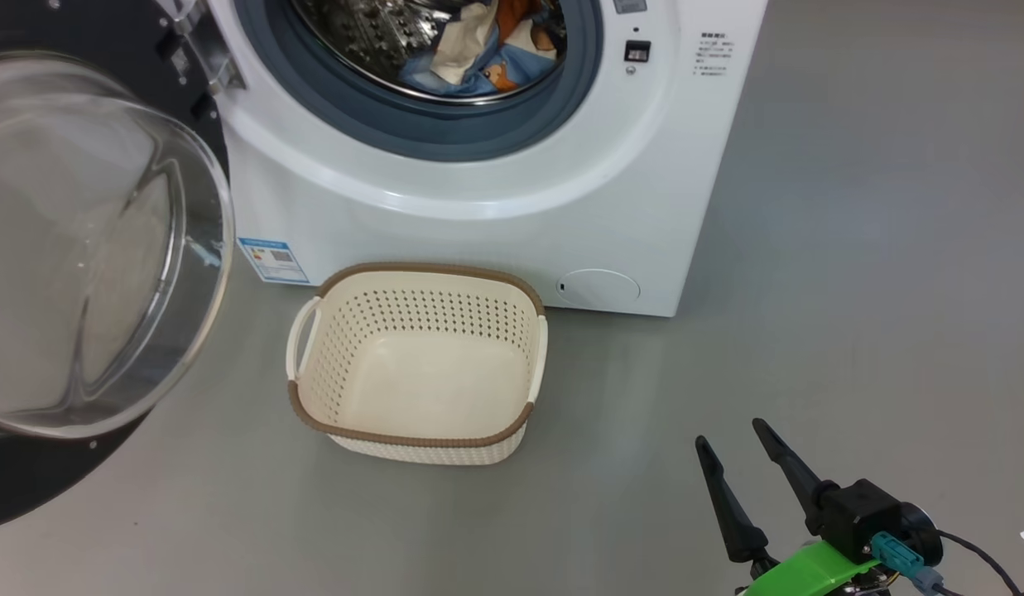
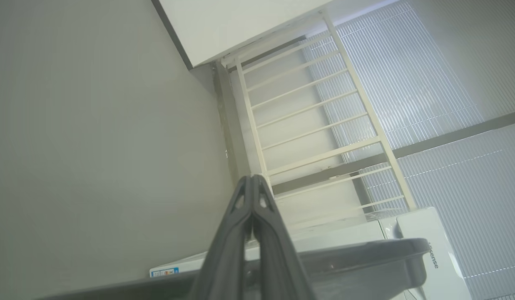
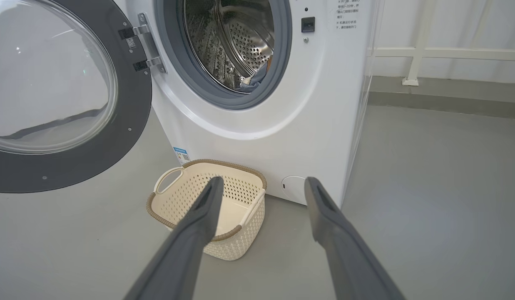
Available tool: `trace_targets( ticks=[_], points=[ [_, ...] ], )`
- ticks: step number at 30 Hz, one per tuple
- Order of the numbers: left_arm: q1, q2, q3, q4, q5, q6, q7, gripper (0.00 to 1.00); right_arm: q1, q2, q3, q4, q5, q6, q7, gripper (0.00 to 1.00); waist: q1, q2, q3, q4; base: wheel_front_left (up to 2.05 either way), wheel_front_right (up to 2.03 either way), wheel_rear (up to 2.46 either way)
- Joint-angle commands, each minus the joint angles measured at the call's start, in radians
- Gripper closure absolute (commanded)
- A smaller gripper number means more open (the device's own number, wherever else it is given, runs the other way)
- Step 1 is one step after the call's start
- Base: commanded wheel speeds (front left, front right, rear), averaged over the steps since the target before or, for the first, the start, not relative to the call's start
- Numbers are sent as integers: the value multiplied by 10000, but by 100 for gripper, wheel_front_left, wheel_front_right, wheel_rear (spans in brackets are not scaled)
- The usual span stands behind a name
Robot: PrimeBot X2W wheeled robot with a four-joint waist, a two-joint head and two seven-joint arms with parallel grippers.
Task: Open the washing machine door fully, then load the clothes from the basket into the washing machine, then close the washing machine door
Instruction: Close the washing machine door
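With the clothes (image 1: 487, 50) near the gasket (image 1: 445, 136), the pressed-together left end effector (image 2: 252, 179) could shut the washing machine door (image 1: 89, 248) on cloth, while the right end effector (image 1: 731, 433) hangs spread.

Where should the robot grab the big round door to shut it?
Probably the flat black rim of the washing machine door, low down and far from the hinges, coming from the robot's left. The bulging glass looks too round to pinch.
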Motion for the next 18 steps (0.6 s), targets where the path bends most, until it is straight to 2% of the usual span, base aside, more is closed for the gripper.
trace_targets(
  ticks=[1,10,18],
  points=[
    [-147,828,123,-190,-172,-28,227,100,-369,1,258,-251,-134,27,-49,0,-1,0,120,-104,0,0,0],
    [-51,1025,-110,-48,-656,-28,1409,100,-458,1,266,-239,-233,27,-49,0,-1,0,277,-190,0,0,0],
    [74,902,-595,-120,-1000,-28,2800,100,-470,1,333,-124,-138,27,-49,0,-1,0,232,-127,0,0,0]
  ],
)
